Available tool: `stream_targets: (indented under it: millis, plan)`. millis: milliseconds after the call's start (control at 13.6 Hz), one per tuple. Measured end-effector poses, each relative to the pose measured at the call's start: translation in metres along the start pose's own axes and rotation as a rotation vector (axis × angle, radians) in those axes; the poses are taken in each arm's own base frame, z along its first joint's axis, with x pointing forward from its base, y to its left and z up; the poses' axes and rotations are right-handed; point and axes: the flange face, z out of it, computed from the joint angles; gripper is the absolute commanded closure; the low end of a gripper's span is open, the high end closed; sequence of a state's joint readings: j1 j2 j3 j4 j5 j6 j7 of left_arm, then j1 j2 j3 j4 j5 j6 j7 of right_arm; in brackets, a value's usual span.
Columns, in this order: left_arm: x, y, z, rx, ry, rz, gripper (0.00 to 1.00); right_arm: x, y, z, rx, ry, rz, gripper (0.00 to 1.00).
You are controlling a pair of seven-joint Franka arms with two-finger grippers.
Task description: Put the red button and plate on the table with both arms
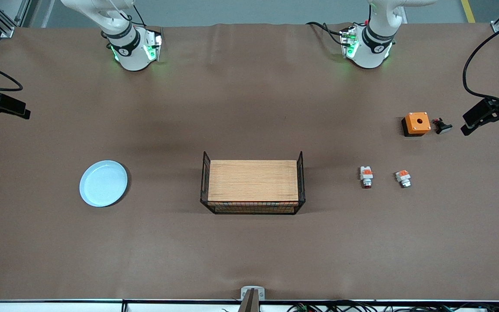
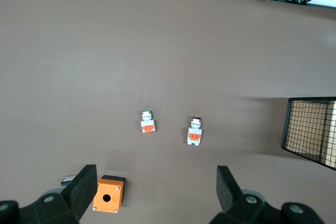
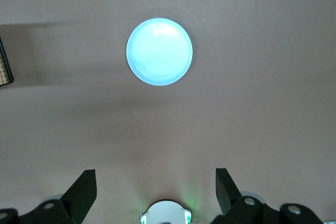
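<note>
The red button (image 1: 366,177) lies on the brown table (image 1: 249,108) toward the left arm's end; the left wrist view shows its dark red tip, red button (image 2: 195,132). The pale blue plate (image 1: 103,183) rests flat on the cloth toward the right arm's end, plate (image 3: 159,51). My left gripper (image 2: 156,182) hangs high and open with nothing in it, over the cloth beside an orange box. My right gripper (image 3: 156,182) is also high, open and empty, near the table's side edge, with the plate well clear of it. Both hands show in the front view.
A wooden-topped black wire rack (image 1: 253,182) stands mid-table between plate and buttons. A similar orange-and-white block with a grey tip (image 1: 403,178) lies beside the red button. Farther from the camera sit an orange box (image 1: 417,123) and a black button (image 1: 442,126).
</note>
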State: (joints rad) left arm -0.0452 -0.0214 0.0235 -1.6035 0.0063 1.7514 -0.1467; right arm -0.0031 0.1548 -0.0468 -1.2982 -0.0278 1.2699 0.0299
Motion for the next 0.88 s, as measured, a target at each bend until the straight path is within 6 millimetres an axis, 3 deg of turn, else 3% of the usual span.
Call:
stream_targets:
  millis: [516, 884]
  plan:
    - [0.0, 0.0, 0.0, 0.0, -0.001, 0.0, 0.0, -0.031, 0.001, -0.033, 0.011, 0.078, -0.005, 0.0]
    - [0.0, 0.0, 0.0, 0.0, -0.001, 0.0, 0.0, -0.047, 0.002, -0.028, 0.026, 0.147, -0.008, 0.0]
